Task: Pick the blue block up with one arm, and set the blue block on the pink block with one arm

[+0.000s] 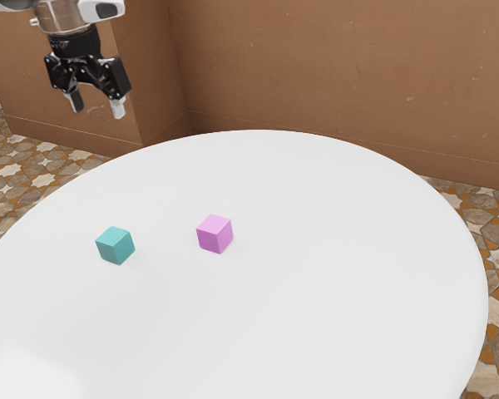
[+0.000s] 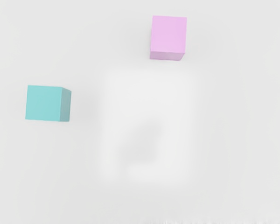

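At the exterior view's upper left the gripper (image 1: 97, 105) hung high above the white table (image 1: 341, 266), its fingers spread apart and holding nothing. Further right the blue block (image 1: 115, 244) sat flat on the table, untouched. Beyond it, toward the exterior view's right, stood the pink block (image 1: 214, 233), near the blue one but not touching it. The step in hand looked to be the approach. The hand would do well to centre over the blue block, square its fingers to two opposite faces, and descend straight, keeping clear of the pink neighbour.
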Action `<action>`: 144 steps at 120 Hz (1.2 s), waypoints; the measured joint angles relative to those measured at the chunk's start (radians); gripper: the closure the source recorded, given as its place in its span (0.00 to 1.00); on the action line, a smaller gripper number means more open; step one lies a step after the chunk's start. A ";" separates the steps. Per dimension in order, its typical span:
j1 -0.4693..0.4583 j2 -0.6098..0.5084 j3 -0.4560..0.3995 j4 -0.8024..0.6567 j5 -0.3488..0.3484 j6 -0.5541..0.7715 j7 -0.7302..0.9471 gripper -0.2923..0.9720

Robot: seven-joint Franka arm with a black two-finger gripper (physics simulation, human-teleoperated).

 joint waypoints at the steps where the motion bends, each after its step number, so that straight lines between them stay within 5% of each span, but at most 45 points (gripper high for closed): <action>1: -0.001 0.000 0.000 0.000 0.000 0.000 0.000 0.23; 24: -0.008 0.004 -0.001 0.016 -0.002 -0.013 0.001 0.23; 45: 0.003 0.060 -0.010 0.370 0.010 -0.175 0.001 0.23; 98: -0.024 0.065 -0.004 0.390 0.009 -0.295 -0.001 0.23; 110: -0.014 -0.089 -0.024 0.151 0.010 -0.265 -0.003 0.23; 125: 0.222 -0.266 -0.224 -0.350 0.018 -0.073 -0.003 0.23; 144: 0.275 -0.360 -0.286 -0.636 0.021 0.158 -0.003 0.23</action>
